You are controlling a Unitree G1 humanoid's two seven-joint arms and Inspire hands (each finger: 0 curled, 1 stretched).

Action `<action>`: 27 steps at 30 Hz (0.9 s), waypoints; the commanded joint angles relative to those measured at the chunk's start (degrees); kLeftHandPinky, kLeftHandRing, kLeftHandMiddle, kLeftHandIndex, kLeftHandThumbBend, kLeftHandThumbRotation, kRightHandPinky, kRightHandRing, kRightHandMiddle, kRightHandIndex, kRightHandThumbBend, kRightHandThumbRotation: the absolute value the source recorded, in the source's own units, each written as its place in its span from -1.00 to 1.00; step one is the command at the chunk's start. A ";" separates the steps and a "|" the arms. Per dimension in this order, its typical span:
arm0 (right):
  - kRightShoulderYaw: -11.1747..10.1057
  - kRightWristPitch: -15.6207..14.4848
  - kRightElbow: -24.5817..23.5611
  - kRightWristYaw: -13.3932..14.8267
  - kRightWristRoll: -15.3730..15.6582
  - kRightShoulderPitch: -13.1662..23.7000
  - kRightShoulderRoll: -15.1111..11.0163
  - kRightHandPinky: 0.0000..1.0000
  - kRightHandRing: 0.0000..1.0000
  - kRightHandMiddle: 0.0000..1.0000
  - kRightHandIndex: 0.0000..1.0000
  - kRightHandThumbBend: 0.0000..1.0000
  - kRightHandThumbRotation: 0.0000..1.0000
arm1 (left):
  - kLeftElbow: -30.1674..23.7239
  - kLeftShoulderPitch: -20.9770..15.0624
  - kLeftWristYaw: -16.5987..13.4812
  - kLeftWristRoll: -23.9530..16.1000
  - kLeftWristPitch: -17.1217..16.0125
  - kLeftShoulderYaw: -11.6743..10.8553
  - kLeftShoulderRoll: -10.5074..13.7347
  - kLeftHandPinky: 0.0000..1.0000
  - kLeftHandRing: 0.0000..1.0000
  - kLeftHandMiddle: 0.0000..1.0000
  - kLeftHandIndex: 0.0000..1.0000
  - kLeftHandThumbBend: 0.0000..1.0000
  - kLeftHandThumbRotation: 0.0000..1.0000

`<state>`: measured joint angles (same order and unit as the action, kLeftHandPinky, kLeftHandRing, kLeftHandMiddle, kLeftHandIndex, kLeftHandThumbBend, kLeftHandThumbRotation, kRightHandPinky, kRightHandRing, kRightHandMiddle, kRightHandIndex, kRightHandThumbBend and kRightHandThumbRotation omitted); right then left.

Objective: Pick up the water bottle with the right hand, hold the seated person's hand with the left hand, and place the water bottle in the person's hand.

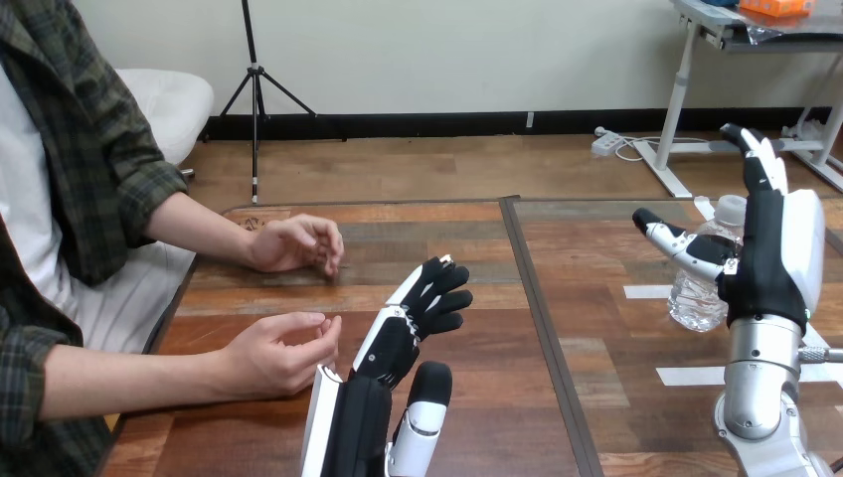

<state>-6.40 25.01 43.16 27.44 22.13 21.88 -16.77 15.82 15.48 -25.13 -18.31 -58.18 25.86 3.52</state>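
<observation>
water bottle partly hidden behind right hand, left hand cut off at bottom edge

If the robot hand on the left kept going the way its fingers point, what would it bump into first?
Likely nothing: the left robot hand aims across bare table, passing right of the person's farther hand, though depth is unclear.

The head camera looks forward and down across the near table.

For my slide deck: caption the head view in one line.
Right hand open beside the water bottle; left hand open, close to the person's nearer hand.
</observation>
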 commanded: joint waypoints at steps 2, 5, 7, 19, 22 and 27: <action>0.91 -1.21 0.95 -0.11 -0.20 5.52 -2.00 0.86 0.99 0.93 0.78 0.42 -1.00 | -1.34 0.65 -0.34 0.11 -0.64 -1.37 -5.47 0.49 0.59 0.68 0.73 -0.14 0.92; 0.94 -1.40 1.36 -0.28 -0.44 5.81 -1.98 0.85 0.99 0.92 0.78 0.42 -1.00 | -1.46 0.83 -0.44 -0.01 -0.55 -1.39 -5.54 0.49 0.59 0.68 0.73 -0.14 0.93; 1.02 -1.38 1.70 -0.24 -0.46 5.97 -2.05 0.85 0.99 0.92 0.78 0.42 -1.00 | -1.44 0.81 -0.45 -0.05 -0.61 -1.40 -5.50 0.49 0.59 0.68 0.73 -0.15 0.93; 1.27 -2.31 2.79 -1.29 -1.89 6.57 -2.15 0.86 1.00 0.93 0.81 0.40 -1.00 | -1.28 0.94 -0.29 0.10 -0.82 -1.27 -5.30 0.49 0.59 0.69 0.74 -0.16 0.93; 1.17 -2.48 3.01 -1.80 -2.70 6.74 -2.06 0.87 1.00 0.94 0.83 0.39 -1.00 | -1.21 0.92 -0.30 0.11 -0.89 -1.26 -5.31 0.50 0.59 0.69 0.75 -0.16 0.93; 0.94 -3.06 2.43 -2.34 -3.88 6.60 -1.84 0.88 1.00 0.94 0.83 0.38 -1.00 | -1.26 1.10 -0.19 0.33 -0.96 -1.06 -5.34 0.50 0.59 0.69 0.75 -0.14 0.93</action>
<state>-5.24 22.45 46.09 25.58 19.62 23.01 -17.83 15.82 15.64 -25.19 -18.37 -58.19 25.83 3.52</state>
